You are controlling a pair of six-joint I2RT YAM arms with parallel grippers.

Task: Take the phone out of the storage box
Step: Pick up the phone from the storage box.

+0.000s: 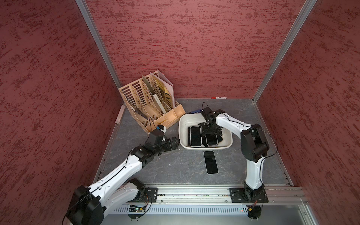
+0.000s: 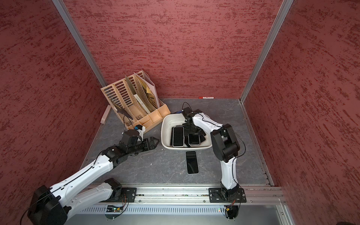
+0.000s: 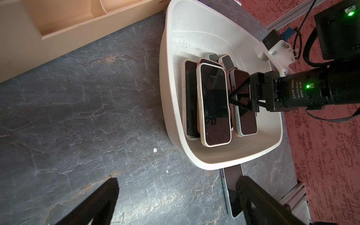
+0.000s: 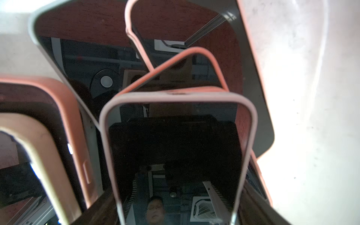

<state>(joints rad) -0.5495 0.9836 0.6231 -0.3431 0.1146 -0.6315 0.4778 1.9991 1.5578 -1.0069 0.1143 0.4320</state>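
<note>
The dark stone-patterned bench (image 1: 175, 165) carries one beige slotted file organizer (image 1: 148, 101) at the back. Just beside the organizer stands one off-white storage box (image 1: 183, 126).

The left hand (image 1: 175, 143) is raised well above the bench just outside the box wall, its jaws spread wide with nothing between them. The right hand (image 3: 232, 98) reaches down into the box. In the right wrist view its jaws stand on either side of a grey-cased phone (image 4: 175, 155), across the phone's width. I cannot tell whether they are pressing on it yet.

That phone lies inside the box, on top of pink-cased ones. It is probably stiff, flat and fairly dense, with a slick glass face. The cased long edges likely offer the best hold, while the face would probably slip. Because it overlaps its neighbours, lifting it straight up seems wise, as dragging it could shift the pile.

At least six phones are visible in the box, among them a cream-cased phone (image 3: 214, 105). They overlap, so the exact number is unclear. One loose phone (image 1: 210, 162) lies face up on the bench, near the front of the box. One red marker (image 1: 219, 97) lies along the back wall.
</note>
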